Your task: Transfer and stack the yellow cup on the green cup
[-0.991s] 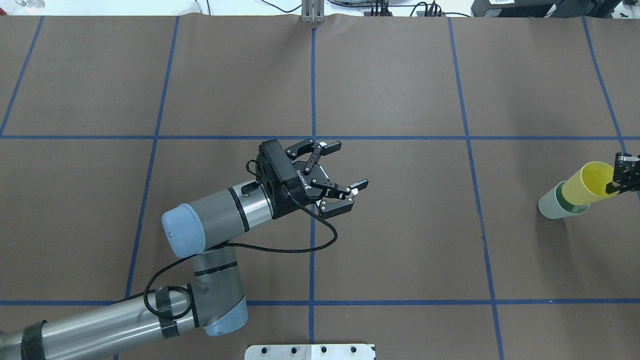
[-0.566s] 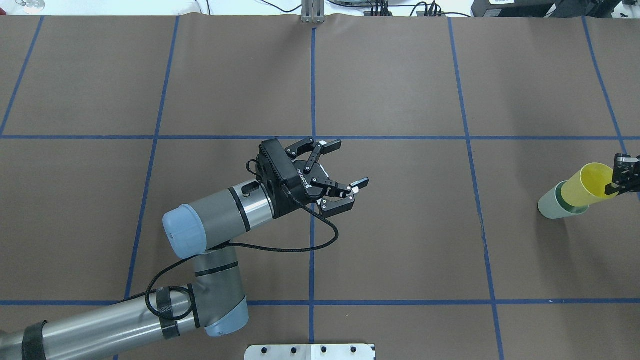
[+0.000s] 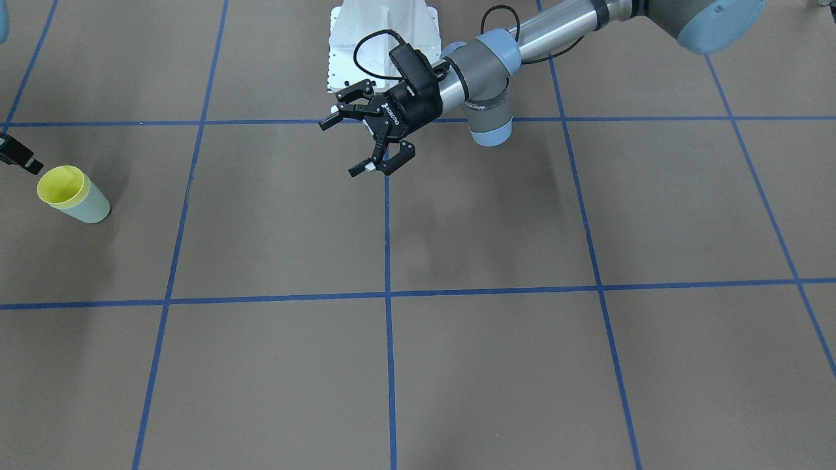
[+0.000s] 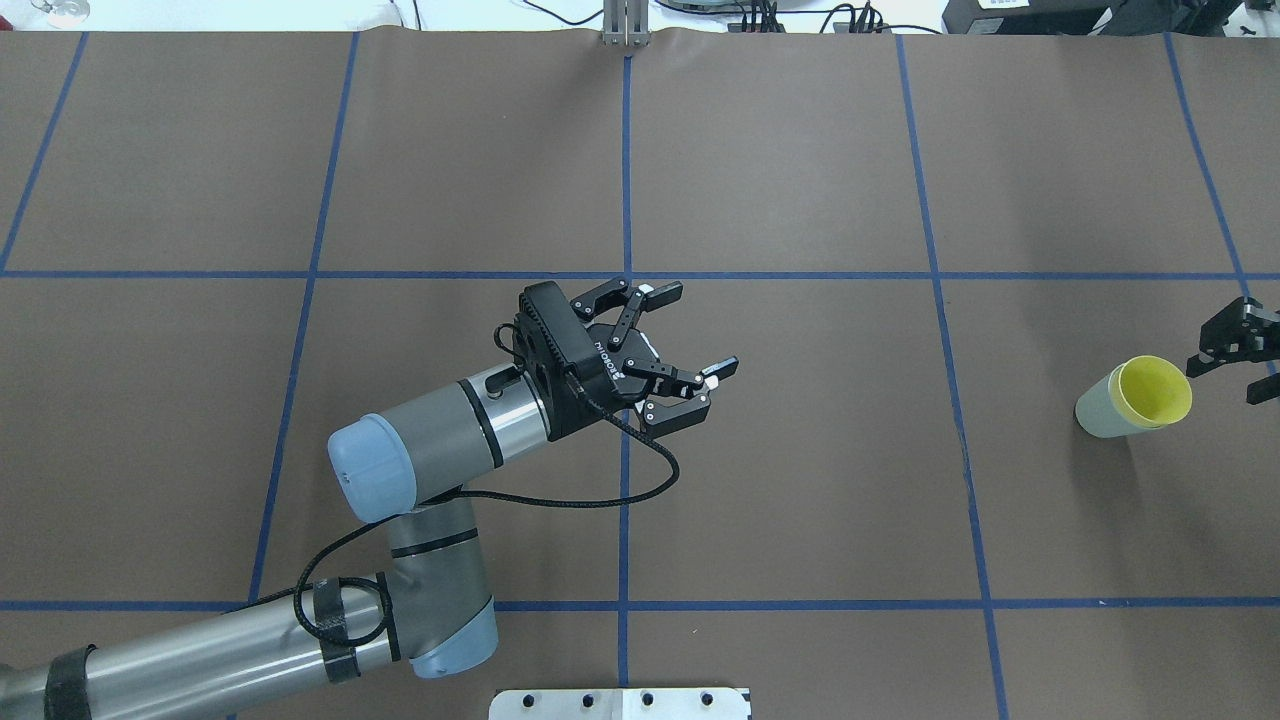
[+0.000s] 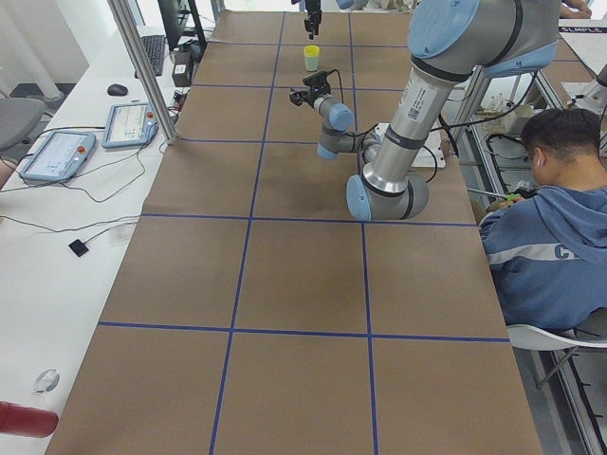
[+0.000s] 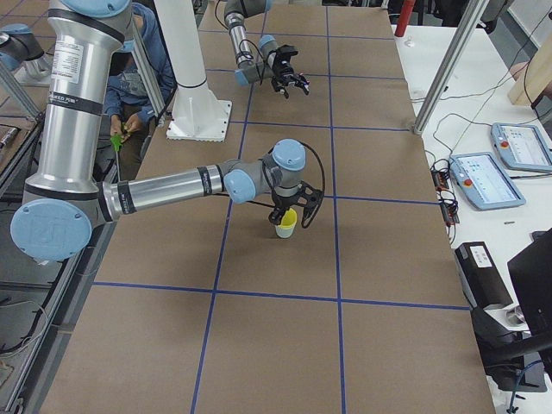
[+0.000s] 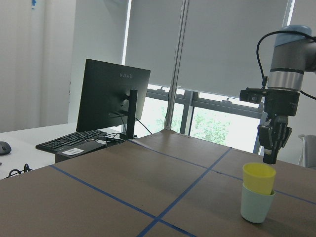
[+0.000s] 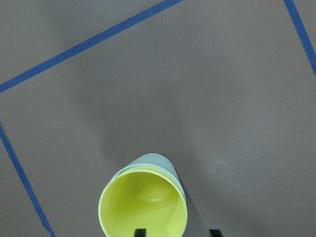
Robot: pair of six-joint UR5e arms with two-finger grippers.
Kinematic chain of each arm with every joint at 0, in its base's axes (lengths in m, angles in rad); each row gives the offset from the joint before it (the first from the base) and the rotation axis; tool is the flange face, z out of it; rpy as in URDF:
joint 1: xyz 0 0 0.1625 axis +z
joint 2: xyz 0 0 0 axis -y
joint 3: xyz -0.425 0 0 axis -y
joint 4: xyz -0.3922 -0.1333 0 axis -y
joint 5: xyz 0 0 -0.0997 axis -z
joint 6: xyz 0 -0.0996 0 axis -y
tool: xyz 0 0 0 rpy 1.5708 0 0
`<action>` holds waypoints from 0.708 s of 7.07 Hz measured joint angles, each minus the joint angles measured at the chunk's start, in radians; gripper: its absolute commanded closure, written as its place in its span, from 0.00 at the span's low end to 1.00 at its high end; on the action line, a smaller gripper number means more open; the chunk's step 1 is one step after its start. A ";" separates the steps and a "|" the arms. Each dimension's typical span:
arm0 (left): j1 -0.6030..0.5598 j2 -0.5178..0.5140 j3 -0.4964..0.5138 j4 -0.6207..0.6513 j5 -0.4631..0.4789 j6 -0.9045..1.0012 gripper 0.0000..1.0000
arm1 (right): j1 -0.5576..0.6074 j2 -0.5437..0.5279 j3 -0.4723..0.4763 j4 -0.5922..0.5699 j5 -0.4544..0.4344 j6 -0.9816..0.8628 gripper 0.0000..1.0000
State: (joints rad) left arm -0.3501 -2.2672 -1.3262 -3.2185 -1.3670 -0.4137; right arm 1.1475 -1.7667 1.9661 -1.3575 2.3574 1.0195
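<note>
Dropped lower, yellow cup [image 4: 1155, 388] nests in green cup [image 4: 1100, 412]; right pincer [image 4: 1226, 382] hovers spread above, left pincer [image 4: 702, 328] spread.

— Where do the fixed cameras look from?
— One looks down on the table [image 4: 800, 150] from overhead; one looks steeply down from the opposite side, the robot base [image 3: 385, 16] at its top edge. Two look along the table from its ends, far away.
— And the wrist cameras?
— The right looks straight down, very near the yellow cup [image 8: 143, 207]. The left looks level across the table. All share this cup in the green cup [image 7: 257, 207].
</note>
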 measured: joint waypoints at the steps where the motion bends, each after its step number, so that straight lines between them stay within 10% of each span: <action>1: -0.003 0.005 0.000 0.032 0.000 -0.002 0.00 | 0.000 0.003 0.007 0.001 0.002 0.001 0.00; 5: -0.167 0.108 -0.005 0.269 -0.078 -0.183 0.00 | 0.002 0.085 -0.009 0.000 -0.061 -0.007 0.00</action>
State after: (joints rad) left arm -0.5171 -2.1596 -1.3314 -2.9498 -1.4451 -0.5967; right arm 1.1495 -1.6820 1.9575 -1.3577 2.2964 1.0121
